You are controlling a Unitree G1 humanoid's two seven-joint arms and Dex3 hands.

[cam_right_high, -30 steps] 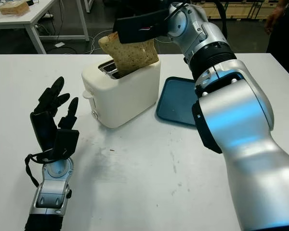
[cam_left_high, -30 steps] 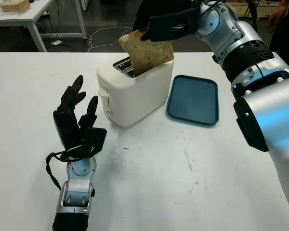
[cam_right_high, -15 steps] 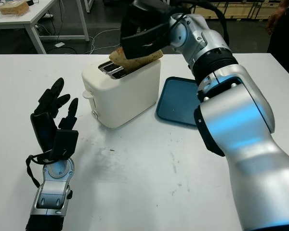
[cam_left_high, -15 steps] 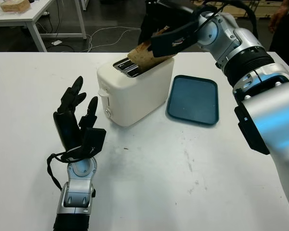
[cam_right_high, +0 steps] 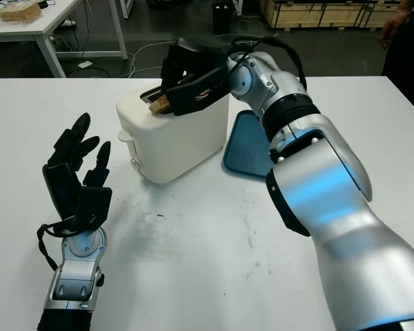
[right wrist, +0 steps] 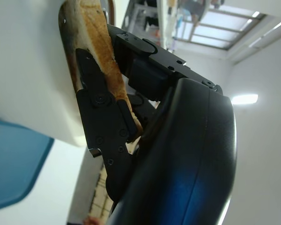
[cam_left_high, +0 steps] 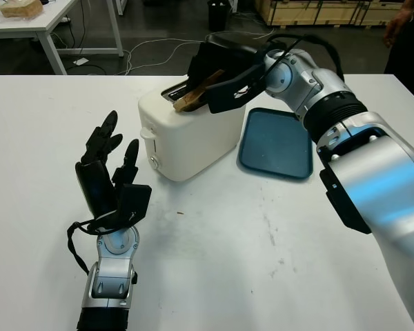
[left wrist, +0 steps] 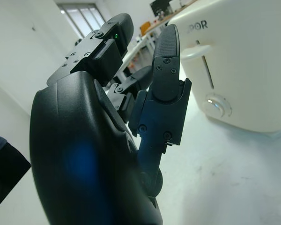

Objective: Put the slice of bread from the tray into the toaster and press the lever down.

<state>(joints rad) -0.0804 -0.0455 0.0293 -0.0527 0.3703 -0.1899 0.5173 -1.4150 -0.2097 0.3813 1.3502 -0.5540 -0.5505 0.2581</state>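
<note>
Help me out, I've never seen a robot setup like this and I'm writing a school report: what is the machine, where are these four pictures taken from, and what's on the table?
It is a humanoid robot with two arms, each ending in a black three-finger hand. Two pictures come from a stereo camera in its head, looking down at a white table. The other two come from cameras at its wrists, very close to each hand.

On the table stand a white toaster and, beside it, a blue tray with nothing on it. The right hand is over the toaster, grasping a slice of bread that is partly down in a slot; the right wrist view shows the fingers against the bread. The left hand is open, held above the table in front of the toaster, holding nothing. The lever on the toaster's end has not been touched.
</note>
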